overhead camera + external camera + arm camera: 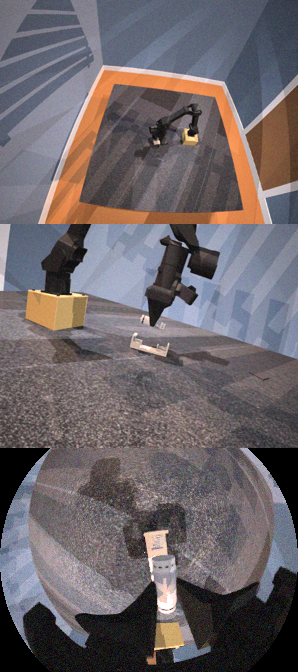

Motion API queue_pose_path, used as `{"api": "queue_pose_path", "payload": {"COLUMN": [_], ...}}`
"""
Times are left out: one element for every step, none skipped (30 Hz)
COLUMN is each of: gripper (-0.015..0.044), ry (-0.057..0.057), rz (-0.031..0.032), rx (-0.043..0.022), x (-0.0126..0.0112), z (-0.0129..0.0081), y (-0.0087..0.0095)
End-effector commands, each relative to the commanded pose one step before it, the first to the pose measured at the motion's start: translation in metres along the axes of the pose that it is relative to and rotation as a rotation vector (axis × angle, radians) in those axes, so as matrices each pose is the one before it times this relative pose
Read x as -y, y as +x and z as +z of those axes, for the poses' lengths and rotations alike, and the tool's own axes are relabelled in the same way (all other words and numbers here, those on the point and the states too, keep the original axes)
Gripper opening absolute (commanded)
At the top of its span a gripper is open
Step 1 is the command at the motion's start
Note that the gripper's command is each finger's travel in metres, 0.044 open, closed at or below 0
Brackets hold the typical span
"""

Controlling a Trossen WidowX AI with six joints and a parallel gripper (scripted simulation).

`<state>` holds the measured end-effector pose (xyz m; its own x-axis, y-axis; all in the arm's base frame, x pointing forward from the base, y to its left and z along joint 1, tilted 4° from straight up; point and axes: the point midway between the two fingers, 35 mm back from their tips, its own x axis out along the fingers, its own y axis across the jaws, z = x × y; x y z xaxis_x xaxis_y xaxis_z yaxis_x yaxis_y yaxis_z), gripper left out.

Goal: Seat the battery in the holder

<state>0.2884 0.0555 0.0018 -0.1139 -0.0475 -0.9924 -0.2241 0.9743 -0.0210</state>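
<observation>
Yellow base (pixel 56 311): left, carries arm.
Holder (pixel 149 346): cream, on mat, spring at right.
Battery (pixel 145 319): above holder, airborne; likely light, stiff, slippery; mid-body hold suits.
Gripper (pixel 153 323): jaws clamped on battery.

Battery (pixel 145 319) between my fingers (pixel 154 312), lifted above holder (pixel 149 346) on mat (pixel 112 398); base block (pixel 56 309) far left.

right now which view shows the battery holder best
The exterior view: the holder lies in full side profile below the tool, its spring end and raised end both visible. The wrist view shows only a small end-on piece past the held battery. The top view shows a tiny pale speck.
</observation>
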Motion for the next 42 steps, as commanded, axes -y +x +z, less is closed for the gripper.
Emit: {"api": "queue_pose_path", "payload": {"gripper": [0.0073,0.0073,0.0073,0.0073,0.0073,0.0073,0.0073,0.0073,0.0073,0.0073,0.0073,0.0073,0.0073,0.0073,0.0073,0.0073,0.0073,0.0073,0.0073,0.0073,0.0073,0.0073,0.0073,0.0073,0.0073,0.0073,0.0073,0.0073,0.0073,0.0073,0.0073,0.0073,0.0073,0.0073,0.0073,0.0073,0.0073,0.0073,0.0073,0.0073,0.0073,0.0073], "ry": [0.0002,-0.001,-0.001,-0.001,-0.0011,-0.0011,-0.0011,-0.0009,-0.0005,-0.0001,0.0,0.0,0.0,-0.0001,-0.0001,-0.0001,-0.0001,-0.0001,-0.0001,-0.0001,-0.0001,-0.0001,-0.0001,-0.0001,-0.0001,-0.0001,-0.0001,-0.0001,-0.0001,-0.0001,-0.0001,-0.0001,-0.0001,-0.0001,-0.0001,-0.0001,-0.0001,-0.0001,-0.0001,-0.0001,-0.0001,-0.0001], "rz": [-0.00156,0.00003,0.00004,0.00005,0.00037,0.00038,0.0004,0.00033,0.0002,0.00153,0.0,0.0,0.00001,0.00002,0.00003,0.00004,0.00005,0.00005,0.00005,0.00004,0.00006,0.00005,0.00005,0.00005,0.00005,0.00005,0.00005,0.00005,0.00009,0.00009,0.00009,0.00009,0.00008,0.00008,0.00007,0.00007,0.00008,0.00008,0.00008,0.00008,0.00008,0.00008], "rx": [-0.06651,-0.01474,-0.01474,-0.01474,-0.01461,-0.01464,-0.01463,-0.01188,-0.00713,-0.00204,0.0,0.0,-0.00109,-0.00328,-0.00547,-0.00658,-0.00658,-0.00658,-0.00658,-0.00658,-0.00662,-0.00662,-0.00662,-0.00662,-0.00662,-0.00662,-0.00662,-0.00662,-0.00636,-0.00636,-0.00637,-0.00637,-0.00635,-0.00636,-0.00636,-0.00636,-0.00635,-0.00637,-0.00637,-0.00637,-0.00636,-0.00637], "x": [-0.00013,-0.00002,-0.00002,-0.00002,-0.00002,-0.00002,-0.00002,-0.00001,-0.00001,0.00005,0.0,0.0,0.0,0.0,0.0,0.0,0.0,0.0,0.0,0.0,0.0,0.0,0.0,0.0,0.0,0.0,0.0,0.0,0.0,0.0,0.0,0.0,0.0,0.0,0.0,0.0,0.0,0.0,0.0,0.0,0.0,0.0], "z": [-0.00124,-0.00015,-0.00014,-0.00013,-0.00008,-0.00007,-0.00006,-0.00004,-0.00002,-0.00005,0.0,0.0,0.00007,0.00021,0.00034,0.00041,0.00042,0.00042,0.00042,0.00041,0.00041,0.00041,0.00041,0.00041,0.00041,0.00041,0.0004,0.0004,0.00039,0.00039,0.00039,0.00039,0.00039,0.00039,0.00039,0.00039,0.00038,0.00038,0.00038,0.00038,0.00038,0.00038], "y": [0.01108,0.00234,0.00234,0.00235,0.00231,0.00232,0.00233,0.00189,0.00114,0.00026,0.0,0.0,0.00005,0.00014,0.00024,0.00029,0.00029,0.00029,0.00029,0.00029,0.0003,0.0003,0.0003,0.00031,0.00031,0.00031,0.00031,0.00031,0.00029,0.00029,0.00029,0.0003,0.0003,0.0003,0.0003,0.0003,0.0003,0.0003,0.0003,0.0003,0.0003,0.0003]}}
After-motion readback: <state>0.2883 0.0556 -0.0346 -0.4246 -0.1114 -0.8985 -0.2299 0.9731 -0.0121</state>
